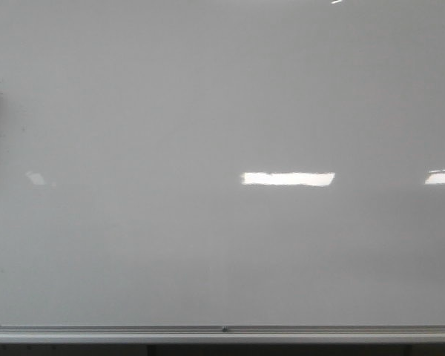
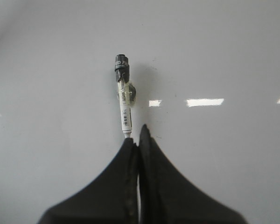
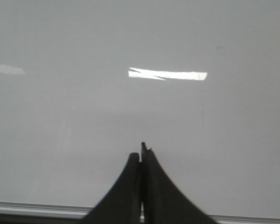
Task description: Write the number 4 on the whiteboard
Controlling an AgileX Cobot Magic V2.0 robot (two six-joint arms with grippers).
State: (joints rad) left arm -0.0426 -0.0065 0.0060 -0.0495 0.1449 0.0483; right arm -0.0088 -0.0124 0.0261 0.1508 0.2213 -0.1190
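The whiteboard (image 1: 222, 111) fills the front view, a glossy pale grey panel with a silver frame edge (image 1: 222, 331) along its lower border and bright rectangular light reflections on its face. No marker lines of the number 4 are visible on the board in any view.

In the left wrist view, the left pincer (image 2: 136, 135) is closed and empty, with a marker (image 2: 124, 100) in front of it. The marker is stuck upright on the whiteboard beyond the fingertips (black tip end farthest from the pincer). Whether the tip touches the board cannot be told.

In the right wrist view, the right pincer (image 3: 142, 151) has its fingers pressed together with nothing between them, facing the board above the frame edge.
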